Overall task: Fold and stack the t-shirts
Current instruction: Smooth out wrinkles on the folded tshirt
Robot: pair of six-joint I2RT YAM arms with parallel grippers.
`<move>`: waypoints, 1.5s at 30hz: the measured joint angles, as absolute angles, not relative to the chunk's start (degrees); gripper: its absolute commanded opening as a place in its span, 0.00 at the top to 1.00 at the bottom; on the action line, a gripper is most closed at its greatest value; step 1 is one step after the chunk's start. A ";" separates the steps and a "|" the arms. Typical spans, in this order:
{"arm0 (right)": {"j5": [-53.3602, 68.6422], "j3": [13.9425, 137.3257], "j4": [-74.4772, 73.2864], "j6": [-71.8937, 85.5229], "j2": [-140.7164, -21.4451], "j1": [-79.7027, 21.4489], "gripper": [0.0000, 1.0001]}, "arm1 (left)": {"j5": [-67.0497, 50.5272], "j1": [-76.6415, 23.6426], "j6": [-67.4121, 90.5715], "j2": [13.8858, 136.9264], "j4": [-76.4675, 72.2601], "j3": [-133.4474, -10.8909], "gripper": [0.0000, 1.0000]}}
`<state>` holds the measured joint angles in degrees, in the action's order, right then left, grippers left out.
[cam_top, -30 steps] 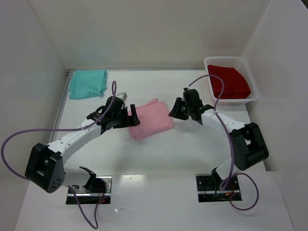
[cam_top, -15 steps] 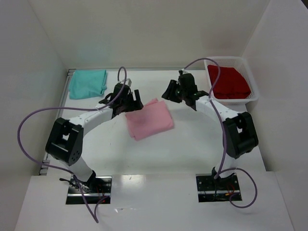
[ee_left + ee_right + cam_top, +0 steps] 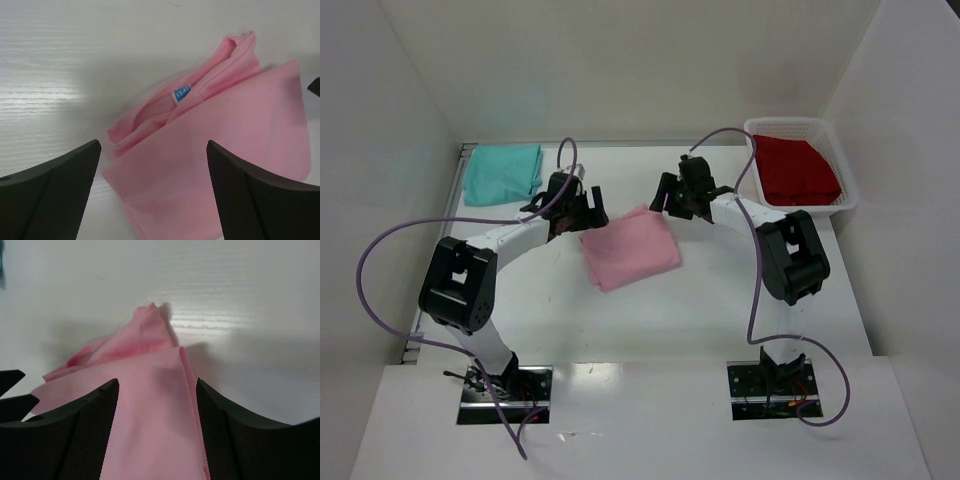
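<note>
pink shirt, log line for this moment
pink shirt: folded, mid-table | left gripper: open, by its far left edge | right gripper: part open, by its far corner | teal shirt: far left | red shirt: in basket

Bare tabletop [image 3: 650,320] stretches at 6 o'clock from the pink t-shirt [image 3: 630,248]. The teal t-shirt [image 3: 502,172] lies at 10 o'clock. At 2 o'clock the white basket [image 3: 810,211] holds the red t-shirt [image 3: 798,170]. White walls [image 3: 620,70] enclose three sides.
</note>
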<state>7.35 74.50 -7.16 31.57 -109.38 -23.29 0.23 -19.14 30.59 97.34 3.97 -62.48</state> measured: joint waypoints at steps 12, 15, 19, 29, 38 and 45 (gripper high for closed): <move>6.87 82.63 -8.16 30.33 -117.34 -23.29 0.39 | -2.33 -17.74 28.88 97.32 5.80 -61.10 0.12; 6.83 82.63 -8.93 30.17 -117.69 -23.29 0.43 | -3.55 -17.76 28.77 97.32 5.98 -60.01 0.12; 6.85 82.63 -9.21 29.82 -117.69 -23.29 0.58 | -4.84 -17.47 28.71 97.43 6.52 -58.98 0.23; 8.01 84.12 -10.33 29.69 -119.02 -23.29 0.97 | -6.44 -17.15 28.75 97.43 6.24 -58.98 0.70; 8.40 85.21 -10.39 29.98 -118.56 -23.29 1.00 | -6.26 -16.80 28.82 94.43 6.90 -58.98 0.86; 8.86 85.47 -10.35 30.11 -116.07 -23.29 0.98 | -6.24 -15.99 28.93 89.45 6.24 -58.98 0.88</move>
<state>8.86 85.47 -10.35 30.11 -116.07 -23.29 -6.24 -15.99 28.93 89.45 6.24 -58.98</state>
